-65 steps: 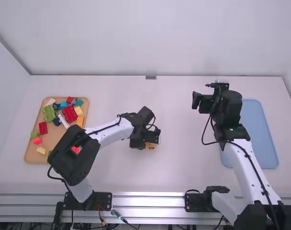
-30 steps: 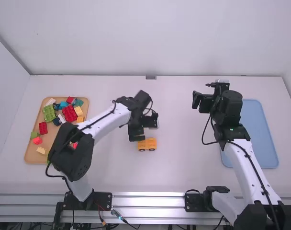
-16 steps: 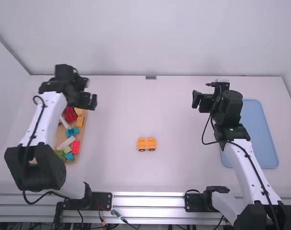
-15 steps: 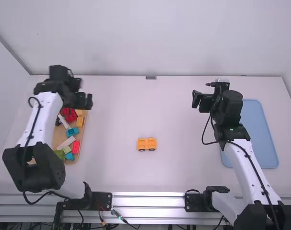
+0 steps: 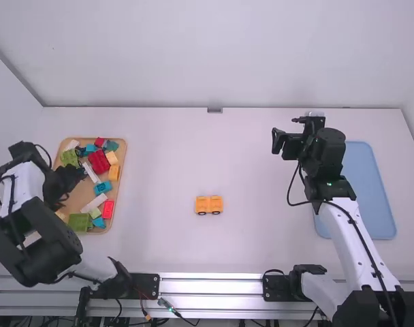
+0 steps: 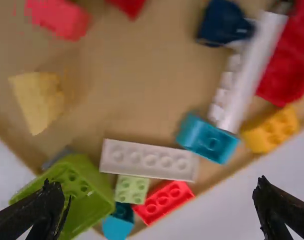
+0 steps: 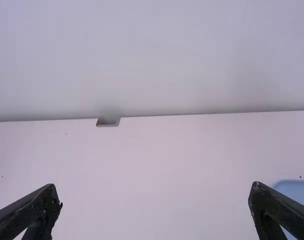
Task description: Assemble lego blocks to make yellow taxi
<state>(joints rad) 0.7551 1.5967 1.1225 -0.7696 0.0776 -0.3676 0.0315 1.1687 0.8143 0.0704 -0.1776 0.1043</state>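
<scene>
My left gripper (image 5: pixel 76 178) is over the wooden tray (image 5: pixel 40 221) at the far left. In the left wrist view the same gripper (image 6: pixel 159 210) is open, with several loose blocks below, among them a yellow block (image 6: pixel 38 100), a yellow-orange block (image 6: pixel 272 131), a white block (image 6: pixel 148 160) and a teal block (image 6: pixel 207 137). An orange-yellow car piece with dark wheels (image 5: pixel 209 205) stands alone mid-table. My right gripper (image 5: pixel 278 142) is raised left of the blue tray; in the right wrist view this gripper (image 7: pixel 154 205) is open and holds nothing.
The blue tray (image 5: pixel 370 197) lies on the right side of the table, partly under the right arm. Red blocks (image 5: pixel 98 162) and a green block (image 5: pixel 69 157) lie in the wooden tray. A wall (image 5: pixel 220 54) rises behind the table.
My left gripper has left the car piece at mid-table, swung to the far left and come back toward the camera over the wooden tray. The right arm has stayed almost still.
</scene>
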